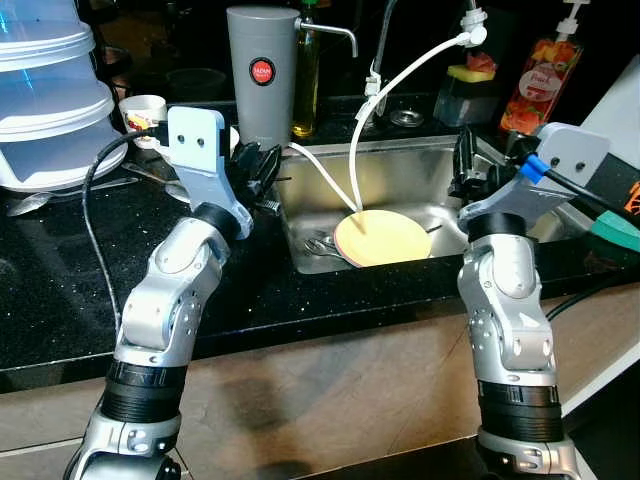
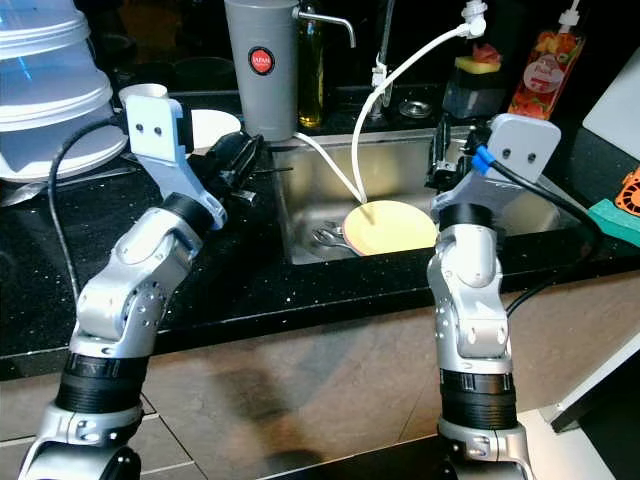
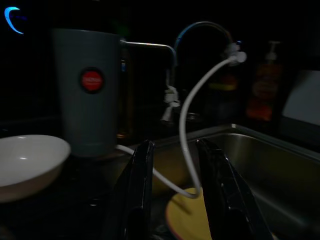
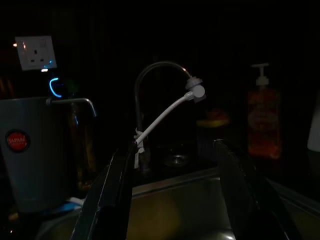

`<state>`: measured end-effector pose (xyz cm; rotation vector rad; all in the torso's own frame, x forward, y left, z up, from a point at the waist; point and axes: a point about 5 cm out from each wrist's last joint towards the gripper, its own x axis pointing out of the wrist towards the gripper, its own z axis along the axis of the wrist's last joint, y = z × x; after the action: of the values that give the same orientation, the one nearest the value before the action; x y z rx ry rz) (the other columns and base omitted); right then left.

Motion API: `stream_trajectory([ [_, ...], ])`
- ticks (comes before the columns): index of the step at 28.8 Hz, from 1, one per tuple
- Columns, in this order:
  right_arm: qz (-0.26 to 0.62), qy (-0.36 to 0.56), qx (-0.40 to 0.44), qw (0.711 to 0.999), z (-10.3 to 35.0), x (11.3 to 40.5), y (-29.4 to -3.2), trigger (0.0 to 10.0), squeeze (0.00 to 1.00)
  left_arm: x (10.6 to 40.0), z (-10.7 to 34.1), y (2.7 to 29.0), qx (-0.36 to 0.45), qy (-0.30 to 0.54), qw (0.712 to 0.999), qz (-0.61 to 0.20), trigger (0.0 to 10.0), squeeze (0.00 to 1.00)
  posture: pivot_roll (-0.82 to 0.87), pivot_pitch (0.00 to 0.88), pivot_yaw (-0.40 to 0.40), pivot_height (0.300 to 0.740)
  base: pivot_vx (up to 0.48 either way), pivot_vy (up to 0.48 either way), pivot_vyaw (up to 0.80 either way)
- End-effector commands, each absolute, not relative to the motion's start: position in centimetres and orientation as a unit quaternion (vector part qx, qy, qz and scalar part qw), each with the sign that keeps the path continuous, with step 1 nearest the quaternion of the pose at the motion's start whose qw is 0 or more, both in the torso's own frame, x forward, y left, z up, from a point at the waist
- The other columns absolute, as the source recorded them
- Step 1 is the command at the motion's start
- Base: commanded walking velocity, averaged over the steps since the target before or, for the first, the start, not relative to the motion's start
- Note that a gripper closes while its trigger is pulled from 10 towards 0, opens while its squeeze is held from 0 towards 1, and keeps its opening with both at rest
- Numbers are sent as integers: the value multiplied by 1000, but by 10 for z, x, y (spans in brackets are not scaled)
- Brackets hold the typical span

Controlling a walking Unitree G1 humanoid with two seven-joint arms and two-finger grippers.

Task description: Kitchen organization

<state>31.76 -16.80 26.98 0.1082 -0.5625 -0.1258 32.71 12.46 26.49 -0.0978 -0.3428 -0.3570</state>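
The left gripper hangs over the black speckled countertop just beside the left rim of the stainless steel sink, its two long black fingers set apart with nothing between them. Seen along those fingers, the gap frames the round yellow plate lying tilted in the sink basin, and a shallow white bowl sits on the counter off to one side.

The right gripper is raised at the sink's right rim, its fingers also spread wide and empty, pointing across the basin toward the curved metal tap.

A thin white hose runs from the tap's nozzle down in a loop, and its low bend touches the yellow plate. Metal cutlery lies in the basin against the plate's left edge.

Behind the sink's left corner stands a tall grey cylindrical dispenser with a round red badge, with a yellowish glass oil bottle just beside it. Farther right along the back edge are a dark holder with a yellow sponge and a pump bottle with a red label.

A stack of clear plastic lidded containers stands at the far left of the counter, a small white cup near it. A metal spoon lies on the counter in front of the stack.
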Motion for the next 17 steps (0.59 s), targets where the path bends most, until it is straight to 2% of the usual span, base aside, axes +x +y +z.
stream_trajectory([
  [1,-60,-263,49,962,266,320,-167,10000,0,329,263,130,-38,-168,971,-165,10000,0,90,0,-21,740,0,0,0],
  [17,-56,-258,54,963,264,322,-167,10000,0,326,247,127,1,-151,975,-160,10000,0,92,0,-30,740,0,0,0],
])
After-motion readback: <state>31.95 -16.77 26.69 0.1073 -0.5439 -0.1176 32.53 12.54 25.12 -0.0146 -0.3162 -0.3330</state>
